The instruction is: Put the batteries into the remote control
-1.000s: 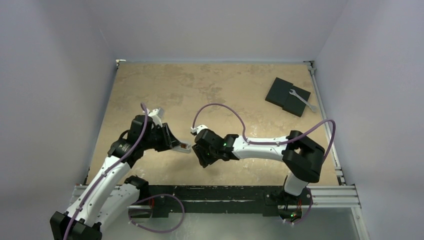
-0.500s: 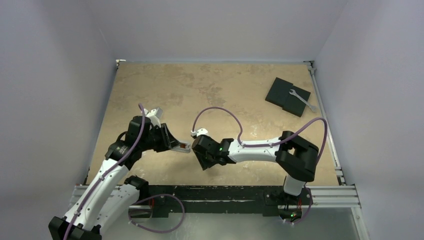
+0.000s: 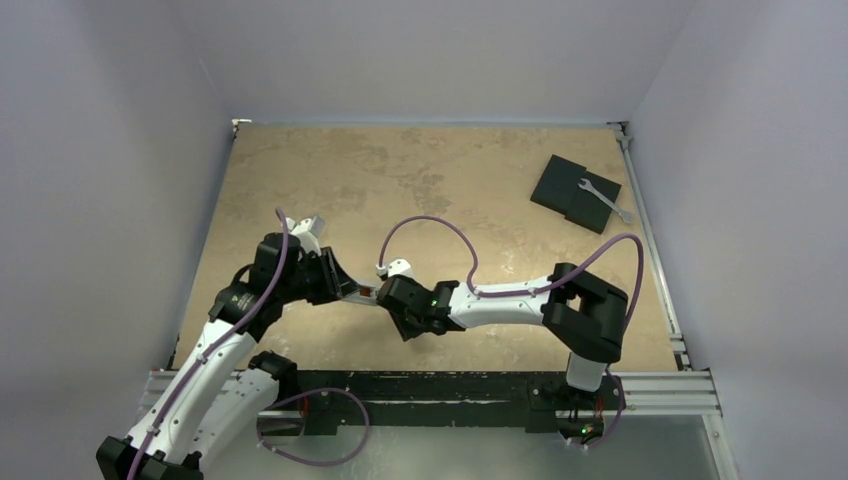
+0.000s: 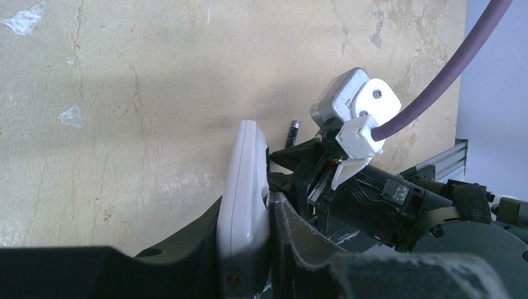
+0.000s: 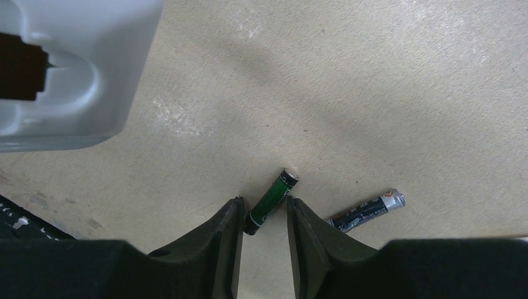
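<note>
The right end effector (image 5: pixel 264 215) hung low over the table (image 5: pixel 405 93), jaws apart and gripping nothing. Its 2 fingers straddled the near end of the green battery (image 5: pixel 271 200), which lay flat and slanted across the gap rather than square to it. That end sat close to the left finger, with bare table between it and the right one. The black battery (image 5: pixel 367 210) lay just beside it to the right, silver end pointing away, clear of both fingers. The left end effector (image 4: pixel 248 261) was clamped on the remote (image 4: pixel 244 193), holding it on edge close to the right arm. In the right wrist view the remote's white shell showed a dark recess (image 5: pixel 22 75), probably the battery bay, with no battery visible in it. The step in hand looked like picking up battery 1 of 2. To do it well, the wrist would want a small turn so the pads met the battery's long sides squarely. The grip should land nearer the middle than the end, since a pinch at the tip of a slim round body could squirt it out or let it swing. The fingertips should ride just off the table while shutting, gently and evenly. The right finger should also keep clear of the black battery so as not to roll it away.
</note>
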